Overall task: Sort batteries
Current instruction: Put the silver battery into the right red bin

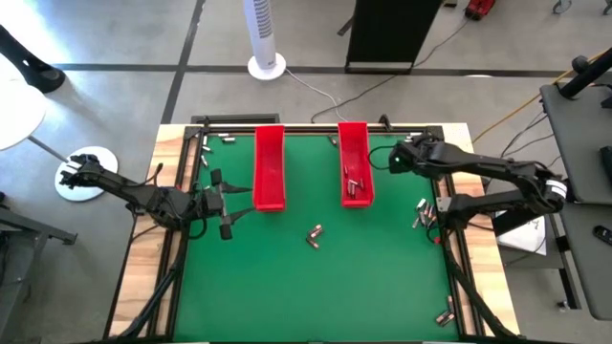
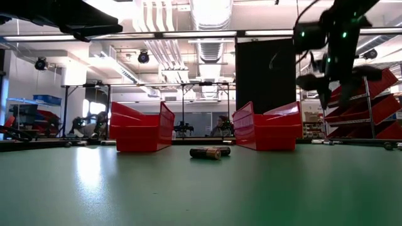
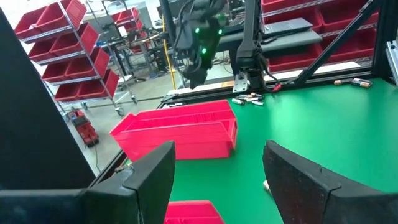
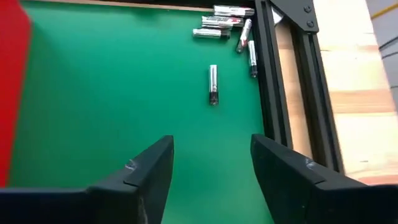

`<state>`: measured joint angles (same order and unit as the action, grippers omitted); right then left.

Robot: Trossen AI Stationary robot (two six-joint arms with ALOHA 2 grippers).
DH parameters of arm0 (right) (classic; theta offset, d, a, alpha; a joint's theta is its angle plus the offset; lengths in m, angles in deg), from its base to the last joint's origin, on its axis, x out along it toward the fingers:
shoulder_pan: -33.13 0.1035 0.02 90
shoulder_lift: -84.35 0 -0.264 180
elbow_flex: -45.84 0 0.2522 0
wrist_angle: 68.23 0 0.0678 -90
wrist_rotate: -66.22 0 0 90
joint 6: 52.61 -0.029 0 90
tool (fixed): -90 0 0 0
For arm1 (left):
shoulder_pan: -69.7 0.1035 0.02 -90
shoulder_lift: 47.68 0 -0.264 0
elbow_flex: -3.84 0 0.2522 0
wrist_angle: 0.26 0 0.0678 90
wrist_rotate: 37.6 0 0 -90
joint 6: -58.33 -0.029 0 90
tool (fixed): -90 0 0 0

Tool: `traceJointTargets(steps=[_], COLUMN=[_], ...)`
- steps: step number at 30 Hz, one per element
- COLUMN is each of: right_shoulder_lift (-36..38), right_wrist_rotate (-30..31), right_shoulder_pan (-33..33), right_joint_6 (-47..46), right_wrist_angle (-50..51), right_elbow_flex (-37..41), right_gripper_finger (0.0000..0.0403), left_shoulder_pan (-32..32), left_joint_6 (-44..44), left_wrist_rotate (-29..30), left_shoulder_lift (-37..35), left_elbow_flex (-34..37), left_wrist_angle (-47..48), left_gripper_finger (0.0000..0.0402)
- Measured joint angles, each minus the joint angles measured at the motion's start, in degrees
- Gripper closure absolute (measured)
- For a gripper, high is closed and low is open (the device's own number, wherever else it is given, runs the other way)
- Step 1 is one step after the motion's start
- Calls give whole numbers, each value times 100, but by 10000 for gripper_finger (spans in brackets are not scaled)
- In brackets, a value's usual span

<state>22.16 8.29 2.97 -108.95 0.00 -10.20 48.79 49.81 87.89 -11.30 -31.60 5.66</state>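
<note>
Two long red trays stand on the green mat: the left one [image 1: 270, 167] and the right one [image 1: 355, 162], which has several batteries [image 1: 356, 183] at its near end. Two batteries [image 1: 315, 234] lie mid-table, also in the low view [image 2: 210, 152]. More batteries lie by the right rail [image 1: 421, 212]; the right wrist view shows a single one [image 4: 213, 84] and a cluster [image 4: 227, 25]. My right gripper [image 1: 396, 158] [image 4: 211, 146] hangs open above bare mat, between the right tray and the right rail. My left gripper [image 1: 222, 201] [image 3: 219, 152] waits open beside the left tray.
A black frame rail [image 1: 446, 220] borders the mat, with wooden table edge outside it. Loose batteries lie at the far left corner [image 1: 215, 140] and the near right corner [image 1: 446, 313]. The mat's near half [image 1: 316, 296] is mostly bare green.
</note>
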Motion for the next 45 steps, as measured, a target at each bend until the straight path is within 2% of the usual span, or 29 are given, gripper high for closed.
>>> traceJointTargets(steps=[6, 13, 22, 29, 45], right_shoulder_lift=[-376, -1077, -1882, -2083, -2447], right_wrist_rotate=[44, -273, -857, -636, -662], right_shoulder_pan=[-746, -1546, -2177, -2203, -2041], right_joint_6=[26, 368, 721, 192, -69], right_wrist_angle=[-1020, -1683, -2572, -2669, -2857], right_elbow_flex=[336, 445, 440, 358, 354], right_gripper_finger=[183, 212, 252, 276, 342], left_shoulder_pan=[2, 0, 2, 0, 0], left_joint_6=[-30, -96, -105, -105, -52], left_wrist_rotate=[0, 0, 0, 0, -2], left_shoulder_lift=[0, 0, 0, 0, 9], left_elbow_flex=[0, 0, -1, 0, 0], left_wrist_angle=[-10, -10, -10, -8, 76], left_gripper_finger=[180, 180, 180, 180, 180])
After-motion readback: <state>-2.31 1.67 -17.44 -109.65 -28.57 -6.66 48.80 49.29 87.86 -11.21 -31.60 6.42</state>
